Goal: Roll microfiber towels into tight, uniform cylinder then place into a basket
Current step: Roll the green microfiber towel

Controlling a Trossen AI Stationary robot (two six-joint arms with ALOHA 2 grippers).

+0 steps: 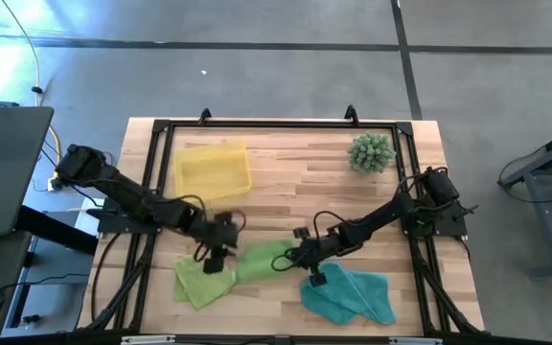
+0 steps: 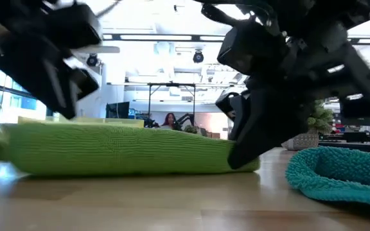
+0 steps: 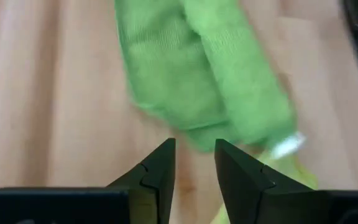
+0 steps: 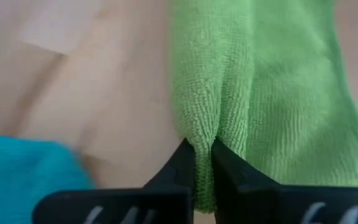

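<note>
A lime green microfiber towel, folded into a long band, lies flat on the table near its front edge, between my two grippers. My right gripper is shut on the band's right end. My left gripper hangs open just above the table off the band's left end, touching nothing. A second lime green towel lies crumpled at the front left. A teal towel lies at the front right. The yellow basket stands at the far left. My right gripper pinches a raised fold at the band's right end between its two fingers. The fingers slant down from the table's right and lie along the band. The towel rests flat on the table along its whole length.
A spiky green plant stands at the far right. A black frame runs round the tabletop. Bare wood lies in the middle, between the basket and the towels.
</note>
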